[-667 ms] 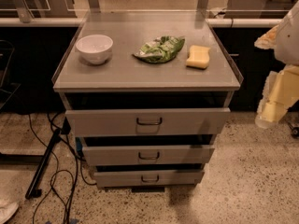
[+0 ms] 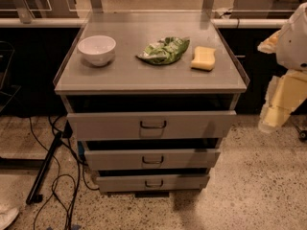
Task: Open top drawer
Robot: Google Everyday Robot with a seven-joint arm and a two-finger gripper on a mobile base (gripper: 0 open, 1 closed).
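On the left of the counter (image 2: pixel 120 78) sits a white bowl (image 2: pixel 96 49), and it looks empty. Right of it lies a crumpled green packet (image 2: pixel 164 50), then a yellow sponge (image 2: pixel 203 58) near the right edge.

Directly under the counter top is the top drawer (image 2: pixel 100 126), the widest of three grey fronts. A dark gap shows above it, and the front seems to stand a little proud of the frame. What it holds is hidden. It is sheet metal, so stiff and probably not light, and the flat front offers no purchase for a pull. The place to take hold is the small dark wire handle (image 2: pixel 153 124) at its centre. A straight pull there should keep the drawer from twisting on its runners. The two narrower drawers (image 2: pixel 120 159) below carry similar handles, so the upper one must be picked out.

The pincer (image 2: pixel 272 119) hangs at the far right, beside the cabinet, higher than the counter top and well apart from the handle. It is wide open.
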